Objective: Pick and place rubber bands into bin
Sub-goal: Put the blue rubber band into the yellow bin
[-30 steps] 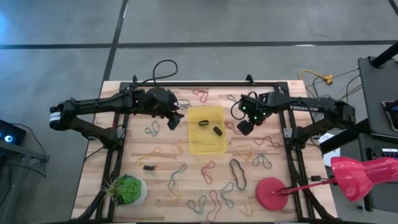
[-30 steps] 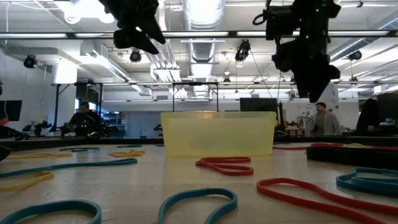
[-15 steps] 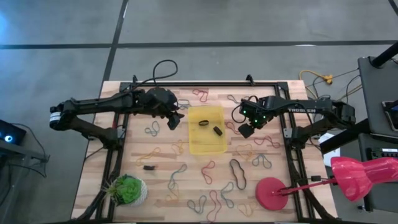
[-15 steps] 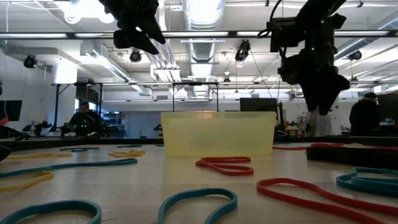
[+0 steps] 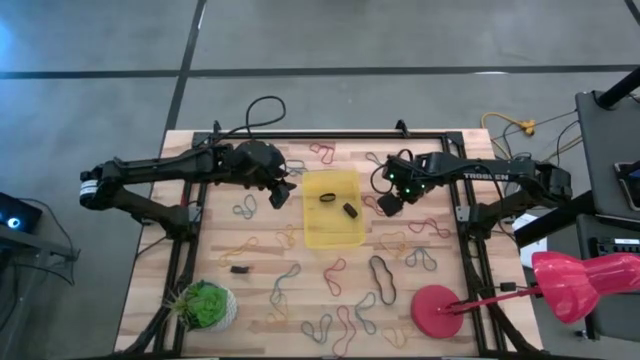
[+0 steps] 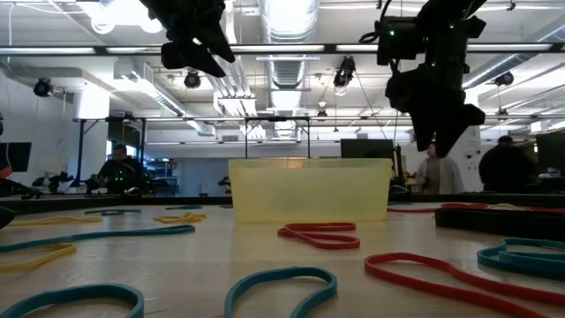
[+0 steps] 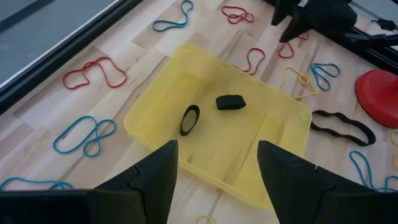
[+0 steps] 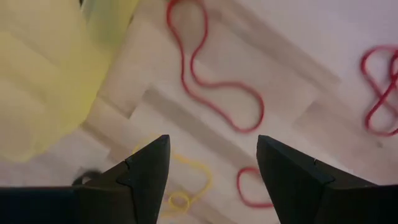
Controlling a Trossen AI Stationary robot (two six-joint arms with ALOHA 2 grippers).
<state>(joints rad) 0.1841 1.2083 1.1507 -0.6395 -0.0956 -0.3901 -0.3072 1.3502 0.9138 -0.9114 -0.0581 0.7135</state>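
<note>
The yellow bin [image 5: 335, 232] sits at the table's middle, with two black rubber bands [image 7: 189, 119] [image 7: 231, 102] lying on its floor [image 7: 249, 143]. Many coloured rubber bands lie loose on the wood around it. My left gripper [image 5: 283, 193] hangs open and high beside the bin's left wall, looking into the bin. My right gripper [image 5: 388, 203] points steeply down, open, just right of the bin. Below it a red band [image 8: 211, 81] and a yellow band [image 8: 180, 180] lie flat on the wood. In the low view the right gripper [image 6: 437, 115] stands well above the table.
A green plant ball [image 5: 205, 305] stands at the near left, a red disc [image 5: 435, 310] at the near right. A large black band [image 5: 382, 278] lies near the front. Black frame rails [image 5: 185, 250] [image 5: 465, 250] run along both sides. People stand beyond the table.
My right gripper has rolled a little about its own pointing line above the bands right of the bin and has stayed open.
</note>
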